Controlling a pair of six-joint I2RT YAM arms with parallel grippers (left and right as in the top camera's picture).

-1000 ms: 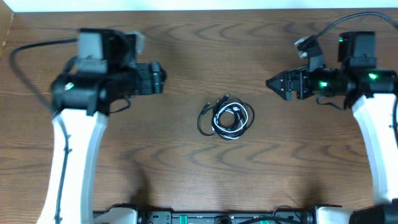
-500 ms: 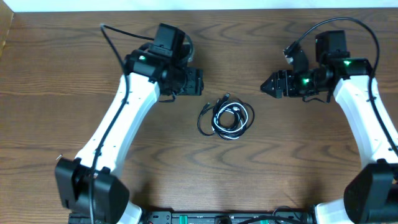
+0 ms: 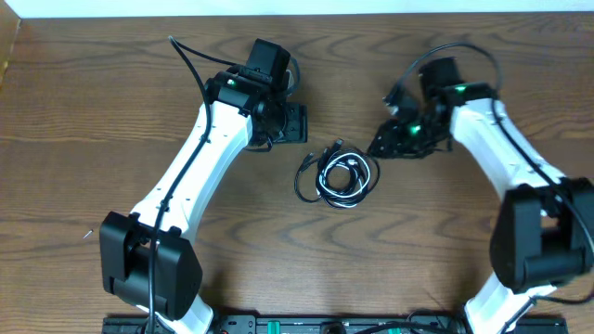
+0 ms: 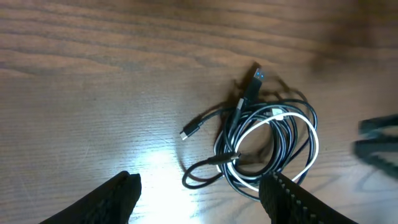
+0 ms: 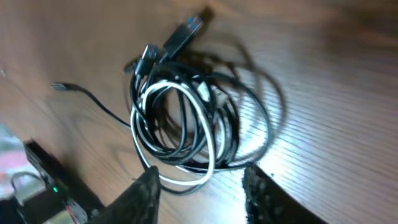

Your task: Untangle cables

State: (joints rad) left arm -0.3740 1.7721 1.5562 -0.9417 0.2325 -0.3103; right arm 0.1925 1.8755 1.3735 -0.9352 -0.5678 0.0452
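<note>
A small tangle of cables, black cords coiled with a white one and several plug ends, lies on the wooden table near the middle. It also shows in the left wrist view and in the right wrist view. My left gripper is open and empty, just up and left of the tangle; its fingertips frame bare wood short of the coil. My right gripper is open and empty at the tangle's right edge; its fingertips sit just past the coil's rim.
The wooden table stretches around the tangle. A thick black arm wire loops off the left arm and another arcs above the right arm. The table's far edge runs along the top.
Both arms have swung in toward the tangle. The left gripper moved right to its upper left. The right gripper moved left and down to its right edge. The cables have not moved.
</note>
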